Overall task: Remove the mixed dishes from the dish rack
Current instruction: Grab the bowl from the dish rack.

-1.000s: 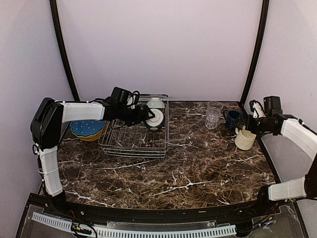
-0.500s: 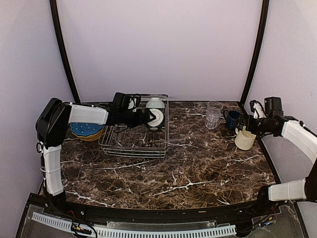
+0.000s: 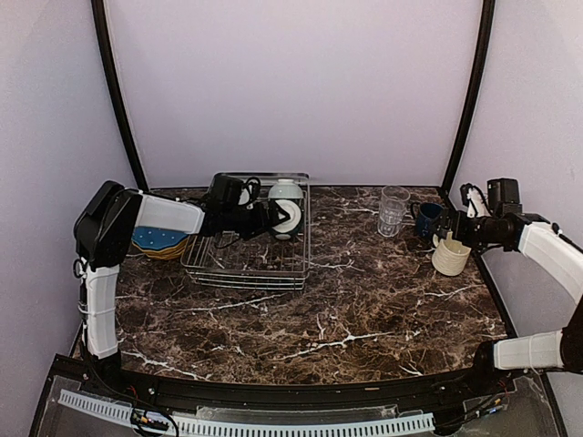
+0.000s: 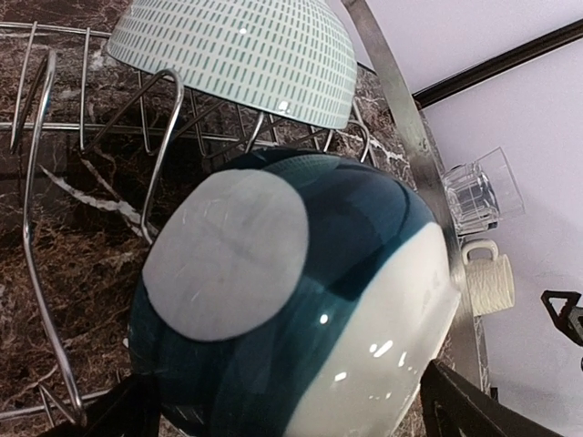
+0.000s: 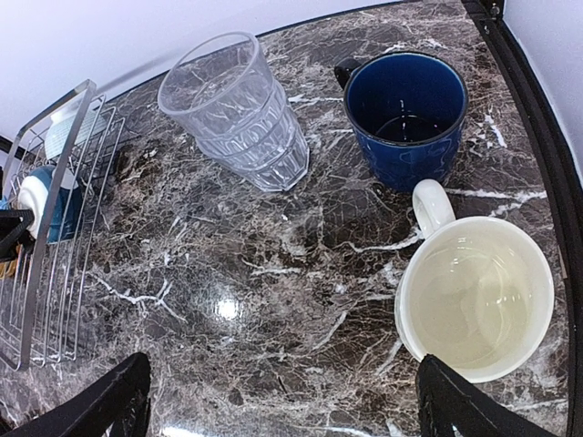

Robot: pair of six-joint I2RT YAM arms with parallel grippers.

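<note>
The left arm (image 3: 168, 216) consists of white tubular links joined by rounded black joint housings (image 3: 107, 223); the largest housing sits at 9 o'clock in the top view. Its black wrist module (image 3: 226, 194) carries looped black cables (image 3: 248, 185). The right arm (image 3: 549, 248) has matching white links and a black wrist block (image 3: 500, 194) with a cable loop at its 9 o'clock side. The fingers (image 5: 460, 401) are matte black and angular.
</note>
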